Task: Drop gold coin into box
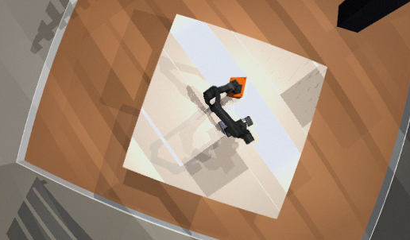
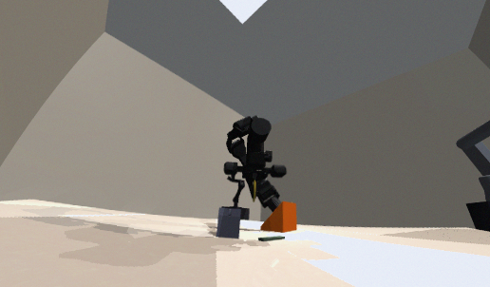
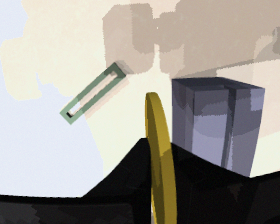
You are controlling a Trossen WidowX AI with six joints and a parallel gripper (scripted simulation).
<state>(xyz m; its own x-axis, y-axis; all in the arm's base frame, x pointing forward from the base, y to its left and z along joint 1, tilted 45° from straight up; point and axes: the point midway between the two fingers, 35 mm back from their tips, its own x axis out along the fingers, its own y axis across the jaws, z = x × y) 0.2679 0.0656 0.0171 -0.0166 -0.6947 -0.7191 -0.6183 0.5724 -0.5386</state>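
Note:
My gripper (image 2: 254, 177) (image 3: 149, 145) is shut on the gold coin (image 2: 254, 191) (image 3: 152, 117). The coin hangs on edge below the fingers, seen nearly edge-on in both views, in the air above table height. The grey box (image 1: 222, 127) (image 2: 229, 223) (image 3: 209, 120) stands below the coin's height, just right of the coin in the wrist view and down-left of it in the exterior view. A dark line, the slot (image 3: 229, 115), runs along the box, roughly in line with the coin. The dark-green holder (image 2: 272, 238) (image 3: 116, 69) lies empty, left of the coin in the wrist view.
The orange wedge-shaped block (image 1: 241, 88) (image 2: 289, 218) is at the arm's base, behind the holder in the exterior view. The pale table top (image 1: 151, 147) carries shadows and bright bands. A black object (image 1: 359, 16) lies beyond it at the top right.

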